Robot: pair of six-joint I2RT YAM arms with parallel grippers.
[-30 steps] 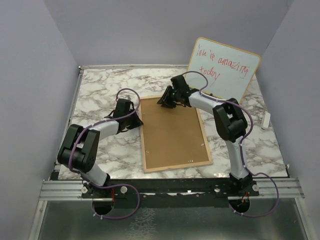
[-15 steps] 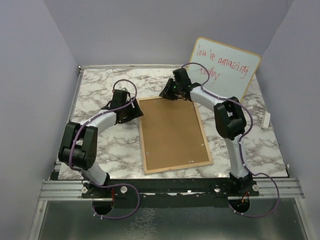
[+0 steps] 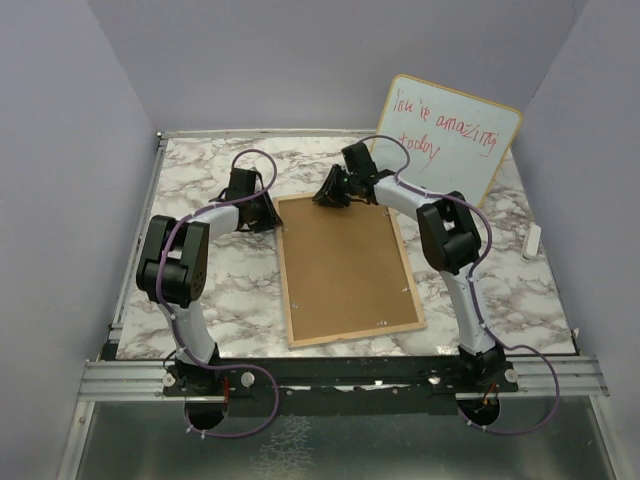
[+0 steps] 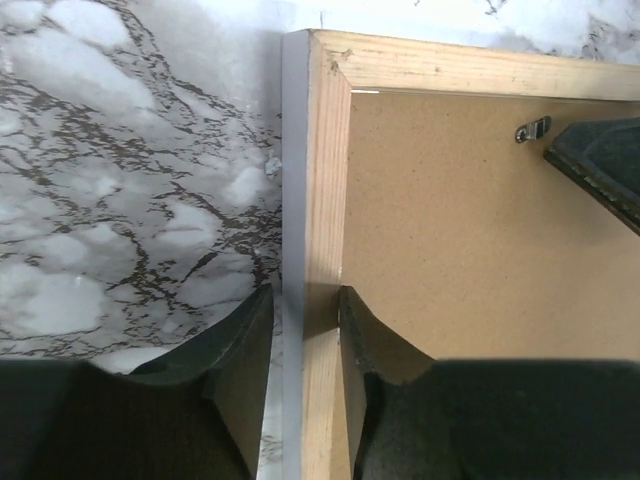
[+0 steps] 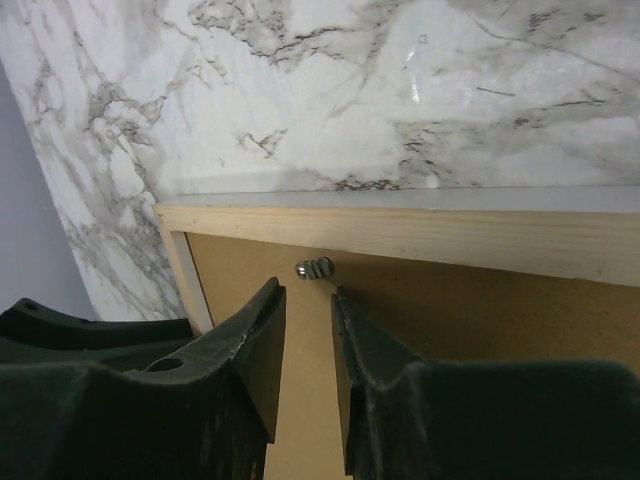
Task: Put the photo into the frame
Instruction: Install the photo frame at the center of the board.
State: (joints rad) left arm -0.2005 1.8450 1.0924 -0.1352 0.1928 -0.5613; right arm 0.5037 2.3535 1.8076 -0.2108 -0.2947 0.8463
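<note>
The frame (image 3: 283, 280) lies face down on the marble table, light wood rails up, with the plain brown backing board (image 3: 345, 265) set inside it. The photo is not in view. My left gripper (image 3: 272, 222) straddles the frame's left rail (image 4: 325, 200) near the far-left corner, its jaws closing on the rail (image 4: 305, 300). My right gripper (image 3: 330, 196) hovers over the backing board by the far rail (image 5: 420, 235), fingers a narrow gap apart and empty (image 5: 308, 295), just short of a small metal clip (image 5: 315, 268). That clip also shows in the left wrist view (image 4: 533, 129).
A wood-rimmed whiteboard with red writing (image 3: 450, 140) leans on the back wall at the far right. A small white object (image 3: 532, 240) lies at the table's right edge. Grey walls close in three sides of the table (image 3: 200, 290).
My left gripper has moved along the frame's left rail to the far-left corner. My right gripper has lowered a little over the board by the far rail. The frame turned slightly.
</note>
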